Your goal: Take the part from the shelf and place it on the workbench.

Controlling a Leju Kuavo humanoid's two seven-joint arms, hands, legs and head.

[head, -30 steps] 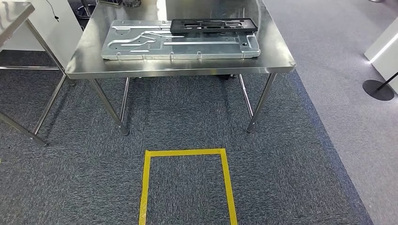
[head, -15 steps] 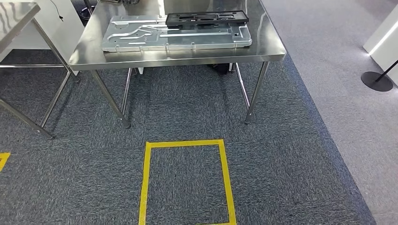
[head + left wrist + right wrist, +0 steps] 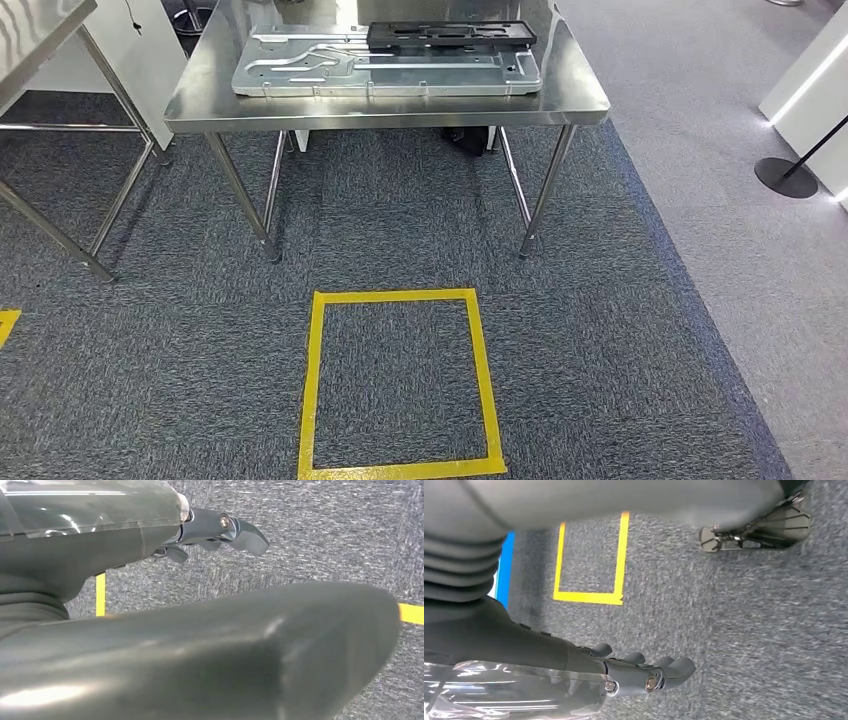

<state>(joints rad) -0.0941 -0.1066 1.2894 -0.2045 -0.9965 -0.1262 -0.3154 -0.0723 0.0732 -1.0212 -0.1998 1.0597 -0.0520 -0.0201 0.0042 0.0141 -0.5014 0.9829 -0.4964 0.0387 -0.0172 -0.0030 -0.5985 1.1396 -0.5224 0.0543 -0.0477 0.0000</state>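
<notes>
Head view: a grey carpet [image 3: 620, 330] carried a steel workbench [image 3: 200, 100], on which lay a silver plate [image 3: 300, 75] with the black part [image 3: 450, 35] resting on its far right portion; a yellow tape square [image 3: 398, 382] was marked on the floor in front. A second table [image 3: 40, 30] stood at left — a stanchion base [image 3: 785, 177] at right. Wrist views: the left hand [image 3: 210, 535] and the right hand [image 3: 644, 672] hung over carpet, fingers loosely extended, slightly apart, holding nothing — tape lines lay beneath both.
</notes>
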